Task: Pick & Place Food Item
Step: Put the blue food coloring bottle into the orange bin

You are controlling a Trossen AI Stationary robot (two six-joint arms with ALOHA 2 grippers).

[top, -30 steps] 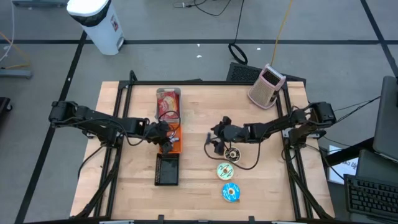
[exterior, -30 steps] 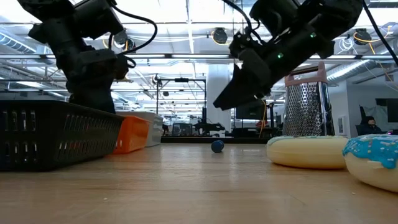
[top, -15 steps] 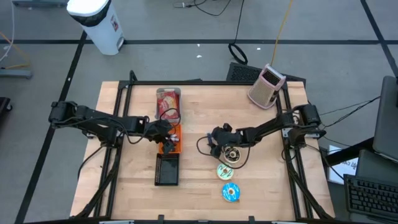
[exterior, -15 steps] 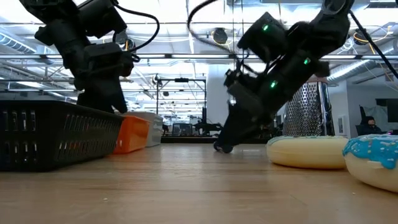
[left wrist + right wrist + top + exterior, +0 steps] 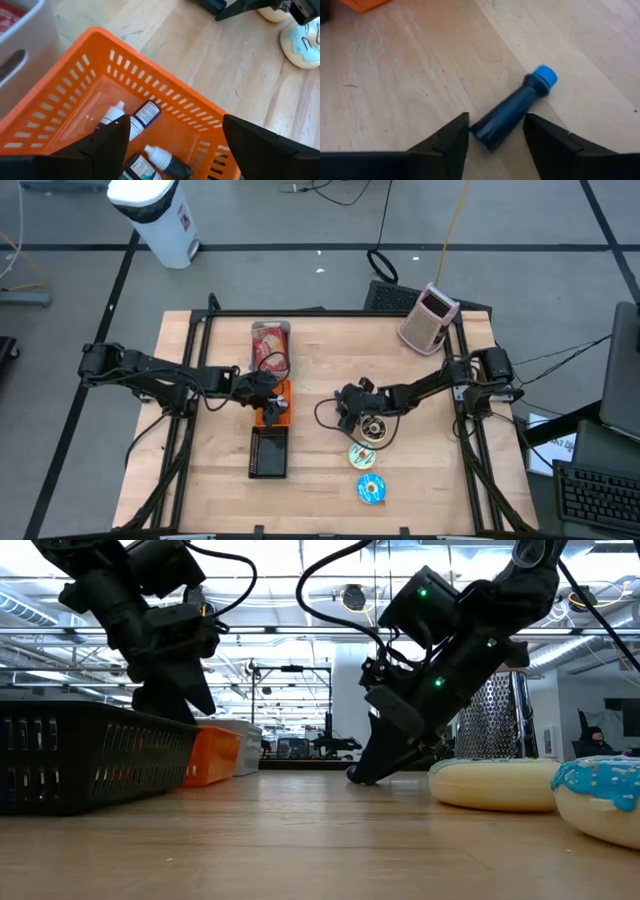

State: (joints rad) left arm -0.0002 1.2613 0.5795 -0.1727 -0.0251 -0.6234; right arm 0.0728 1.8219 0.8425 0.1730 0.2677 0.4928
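A small dark-blue bottle [image 5: 512, 107] with a bright blue cap [image 5: 543, 75] lies on its side on the wooden table. My right gripper [image 5: 495, 135] is low over it, slanting down, open, with one finger on each side of the bottle's bottom end. In the high view this gripper [image 5: 345, 420] is at mid-table and covers the bottle. My left gripper [image 5: 175, 145] hangs open over the orange basket [image 5: 165, 100], which holds several small bottles [image 5: 145, 115]. It touches nothing. My right gripper has its fingers [image 5: 455, 137] close beside the bottle's bottom end [image 5: 482, 134], slanting down from above. I cannot tell whether they touch it. The bottle lies flat on the table.
A chocolate donut [image 5: 373, 428], a pale donut [image 5: 362, 454] and a blue-iced donut [image 5: 371, 490] lie right of and nearer than the right gripper. A black basket [image 5: 268, 452] sits near the orange one, and a tub of red food [image 5: 270, 345] sits beyond it. A grater [image 5: 430, 318] stands far right.
My right gripper has come down from above the table onto the blue bottle and has rolled about its own line. In the low view it now stands in front of the bottle, which has stayed in place.
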